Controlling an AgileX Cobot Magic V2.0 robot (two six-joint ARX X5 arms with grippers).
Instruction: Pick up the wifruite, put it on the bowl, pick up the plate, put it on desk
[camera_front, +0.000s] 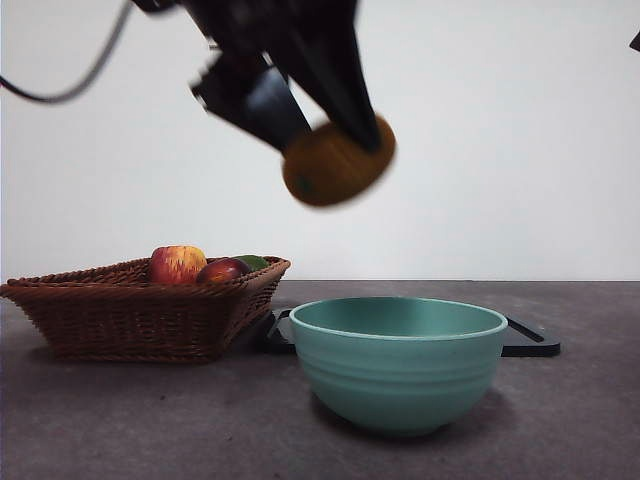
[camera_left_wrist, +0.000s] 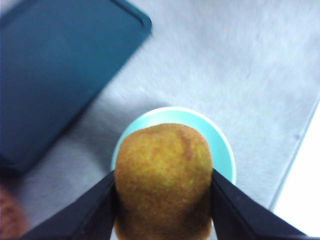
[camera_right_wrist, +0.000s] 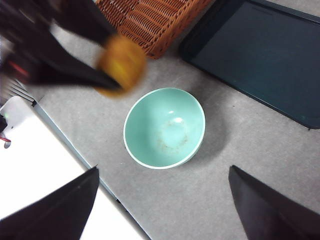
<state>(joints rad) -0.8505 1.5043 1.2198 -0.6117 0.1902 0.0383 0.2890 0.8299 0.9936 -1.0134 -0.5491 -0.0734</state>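
The desk (camera_front: 590, 400) is a dark grey-brown top that carries everything else. On it lies a flat dark plate (camera_right_wrist: 260, 55), a rectangular tray-like slab with rounded corners, behind the bowl and beside a woven basket (camera_front: 130, 310) that holds a streaked apple (camera_front: 177, 263) and a dark red fruit (camera_front: 222, 270). The mint-teal bowl (camera_front: 398, 365) stands in front, upright and with nothing visible inside it in the right wrist view. High above the desk, the left gripper (camera_left_wrist: 162, 187) holds the wifruite (camera_front: 335, 162) with a black jaw pressed to each side; the fruit hangs well clear of the bowl, and in the left wrist view the bowl's rim shows directly behind it. In the front view, though, it sits a little toward the basket side of the bowl's middle. The right gripper (camera_right_wrist: 162, 210) waits above the scene with its jaws spread wide and nothing between them. The step in hand looks like the carry to the bowl, with the plate not yet dealt with. To do it well, the fruit should probably be centred over the bowl and lowered close inside the rim before the jaws part, since an oval fruit dropped from height could bounce out or roll across the desk.
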